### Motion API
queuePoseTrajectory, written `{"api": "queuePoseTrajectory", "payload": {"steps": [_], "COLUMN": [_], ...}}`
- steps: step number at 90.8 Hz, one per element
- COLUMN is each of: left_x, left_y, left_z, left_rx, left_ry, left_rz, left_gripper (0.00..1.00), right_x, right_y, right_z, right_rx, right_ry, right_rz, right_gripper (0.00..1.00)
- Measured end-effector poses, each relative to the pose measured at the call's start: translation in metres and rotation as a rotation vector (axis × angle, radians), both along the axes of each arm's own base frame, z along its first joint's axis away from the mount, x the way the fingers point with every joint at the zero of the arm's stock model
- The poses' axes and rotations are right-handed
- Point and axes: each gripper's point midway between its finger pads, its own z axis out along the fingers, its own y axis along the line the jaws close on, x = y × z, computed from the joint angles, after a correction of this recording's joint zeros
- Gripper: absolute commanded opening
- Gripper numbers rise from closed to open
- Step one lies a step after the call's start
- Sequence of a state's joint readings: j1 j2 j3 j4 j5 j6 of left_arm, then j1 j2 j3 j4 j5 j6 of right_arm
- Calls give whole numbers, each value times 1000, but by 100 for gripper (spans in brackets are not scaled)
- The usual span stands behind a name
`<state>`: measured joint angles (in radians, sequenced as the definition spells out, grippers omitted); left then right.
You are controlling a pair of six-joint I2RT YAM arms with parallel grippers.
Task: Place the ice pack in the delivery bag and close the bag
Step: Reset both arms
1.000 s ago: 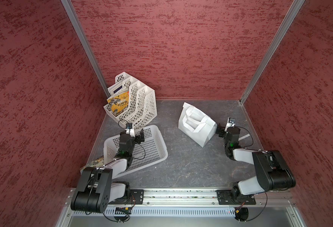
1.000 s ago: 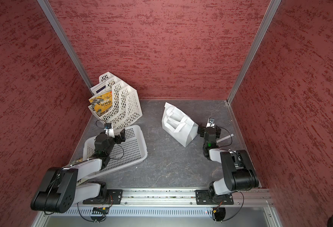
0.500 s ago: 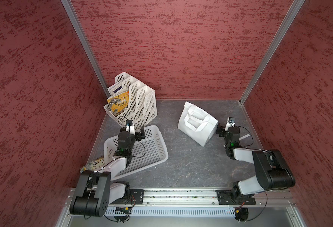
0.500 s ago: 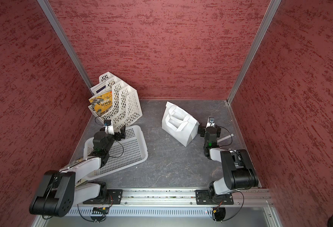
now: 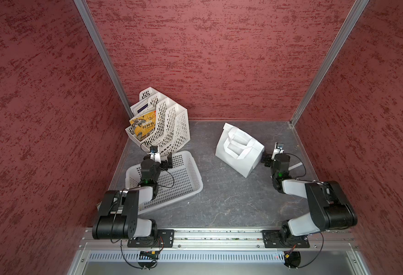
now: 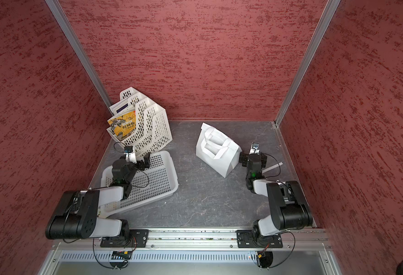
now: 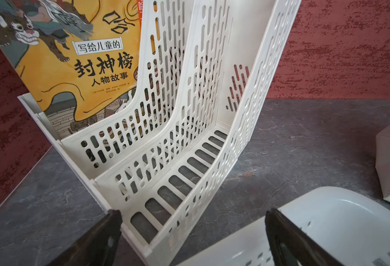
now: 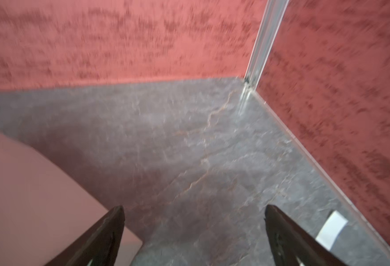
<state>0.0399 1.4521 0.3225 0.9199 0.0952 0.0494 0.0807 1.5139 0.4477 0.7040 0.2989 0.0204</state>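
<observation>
The ice pack is not visible in any view. The delivery bag [image 5: 239, 148] [image 6: 216, 152], a white boxy tote with its loop handles folded on top, stands on the grey floor right of centre. My right gripper [image 5: 266, 159] [image 6: 243, 159] is open and empty just beside the bag's right side. In the right wrist view, my right gripper [image 8: 194, 207] shows bare floor between its fingers and the bag's wall [image 8: 28, 195] next to one finger. My left gripper [image 5: 166, 162] [image 6: 146, 160] [image 7: 193, 213] hangs open and empty over the far rim of a white basket.
A white perforated basket [image 5: 179, 181] [image 6: 157, 181] [image 7: 327, 218] lies tilted at the left. Behind it stands a white file rack [image 5: 172, 128] [image 7: 189, 149] holding a yellow book [image 5: 144, 125] [image 7: 78, 64]. A white strip [image 5: 294, 166] [image 8: 331, 230] lies by the right wall. Red walls enclose three sides.
My left arm has shifted, its gripper edging a little toward the file rack. The right gripper stays beside the bag; both grippers stay open.
</observation>
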Motion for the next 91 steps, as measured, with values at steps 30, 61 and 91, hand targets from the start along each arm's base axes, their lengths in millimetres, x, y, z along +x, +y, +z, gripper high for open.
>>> {"api": "queuePoseTrajectory", "payload": {"steps": [30, 61, 91], "left_x": [15, 15, 15], "left_y": [5, 4, 5], "left_z": [0, 0, 0], "left_rx": [-17, -18, -17], "left_ry": [2, 2, 2], "left_rz": [13, 13, 15], "left_gripper": [100, 100, 100], "right_x": [-11, 1, -47], "right_y": [11, 5, 3], "right_z": [8, 11, -17], "right_rx": [-1, 23, 44], "right_ry": [-100, -118, -129], "right_rz": [87, 96, 93], "right_gripper": [99, 99, 99]}}
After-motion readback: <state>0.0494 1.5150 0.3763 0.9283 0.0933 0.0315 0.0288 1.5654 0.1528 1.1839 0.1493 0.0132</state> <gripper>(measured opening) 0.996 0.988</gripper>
